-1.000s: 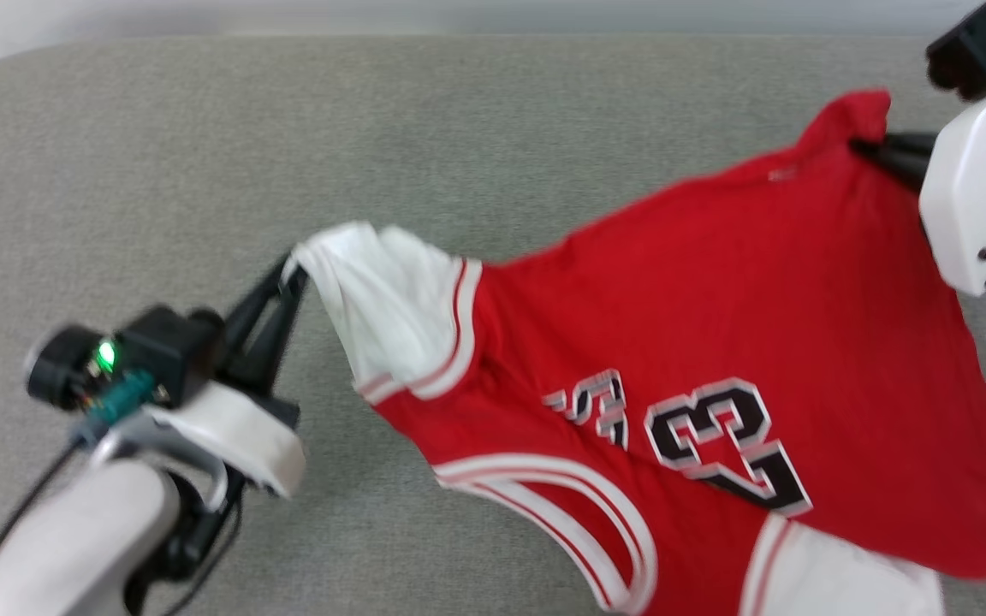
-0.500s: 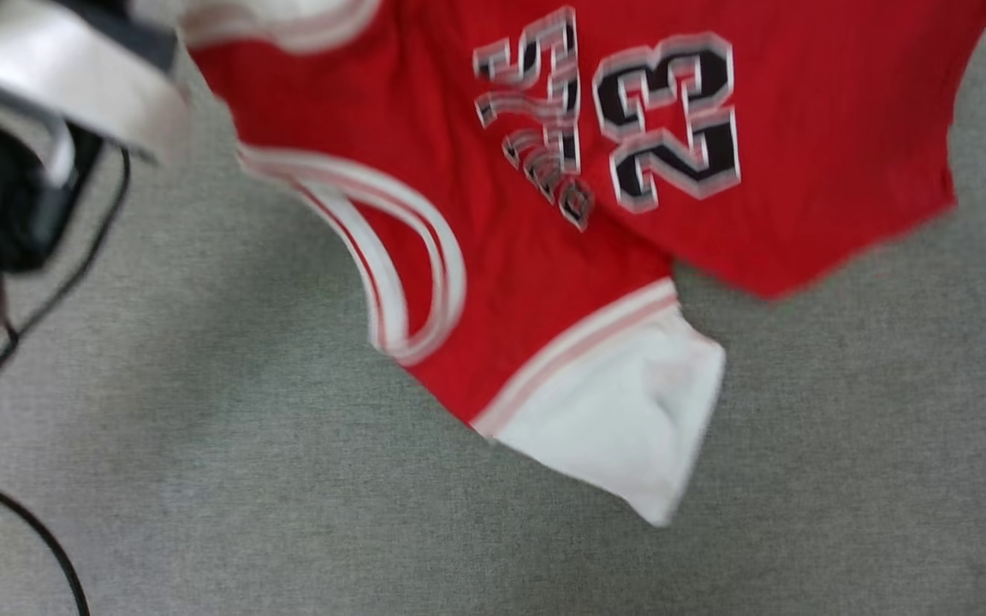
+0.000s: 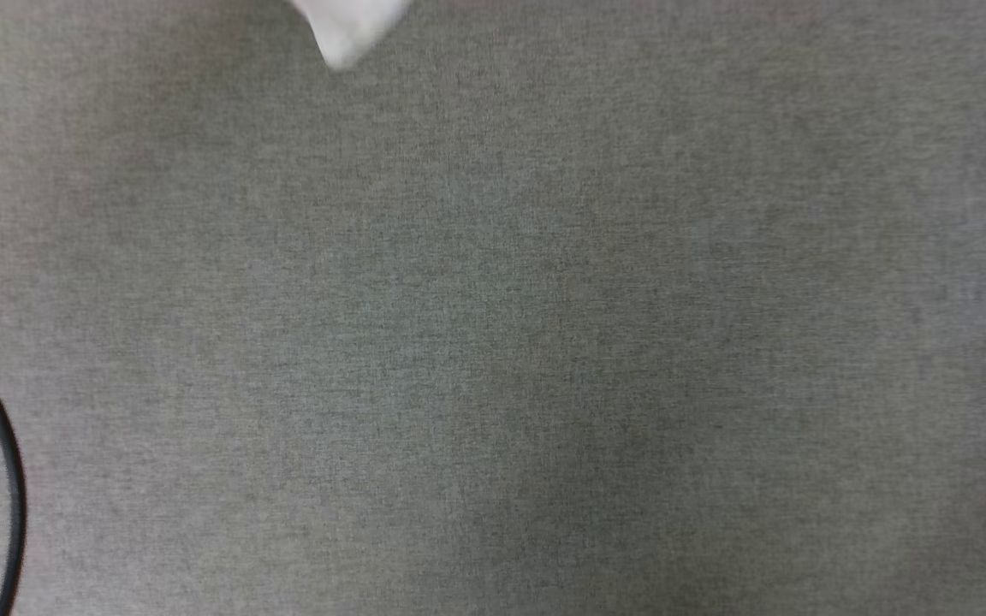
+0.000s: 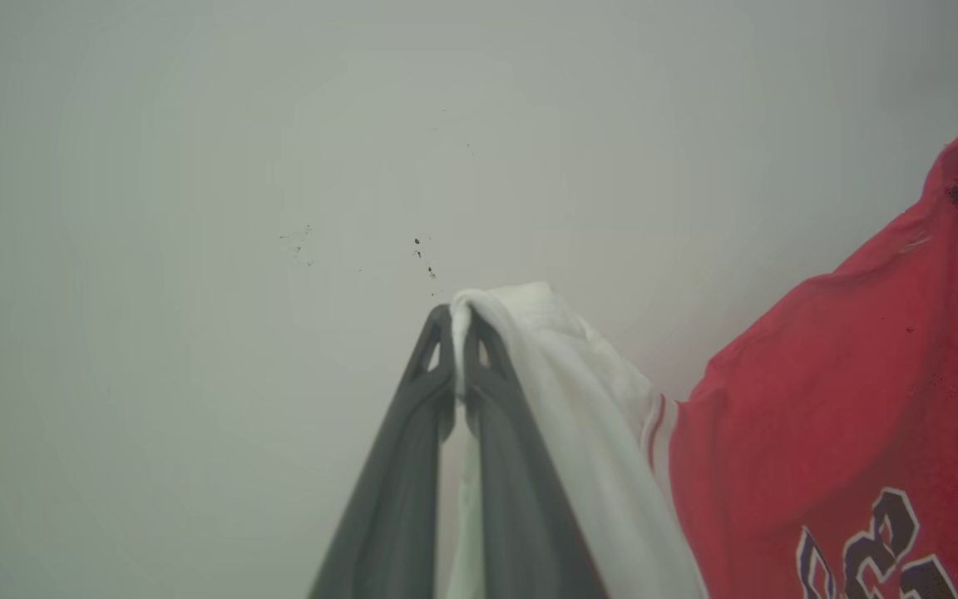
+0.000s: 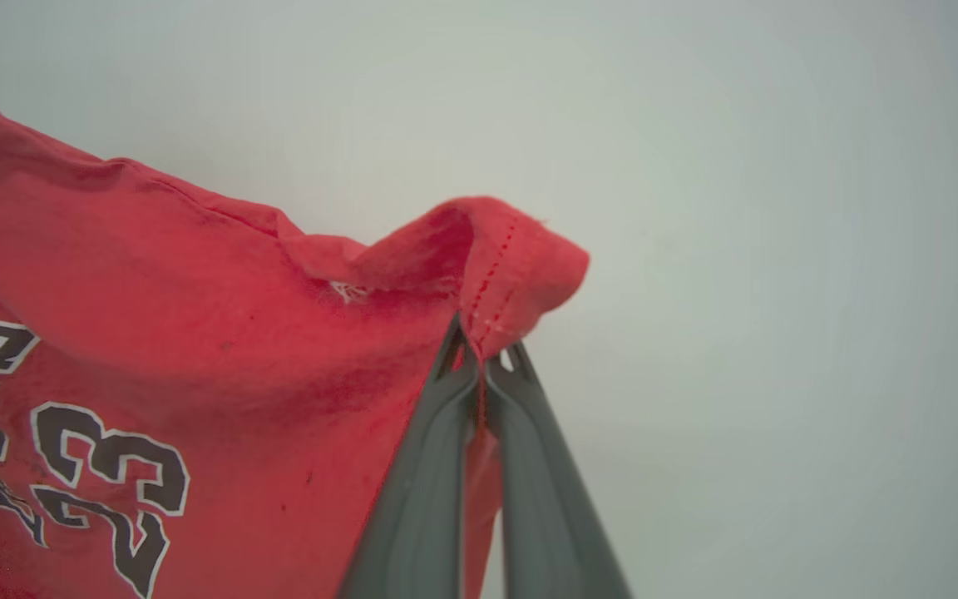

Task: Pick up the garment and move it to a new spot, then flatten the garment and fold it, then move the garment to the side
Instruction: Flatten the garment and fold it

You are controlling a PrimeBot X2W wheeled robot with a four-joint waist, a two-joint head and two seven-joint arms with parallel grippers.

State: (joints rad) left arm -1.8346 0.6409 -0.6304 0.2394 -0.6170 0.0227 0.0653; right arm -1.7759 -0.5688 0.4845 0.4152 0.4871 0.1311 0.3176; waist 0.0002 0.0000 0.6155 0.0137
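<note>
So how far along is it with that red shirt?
Pickup looks done: the left fingers pinch the white sleeve and the right fingers a red corner, holding the shirt up. Moving it is in hand. Flattening, folding and setting it aside remain.

Left tool and right tool are both clamped tight.

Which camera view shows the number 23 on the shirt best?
Right wrist view: the 23 is nearly whole on the shirt. The left wrist view cuts it at the bottom edge. The head view catches a white sleeve tip.
</note>
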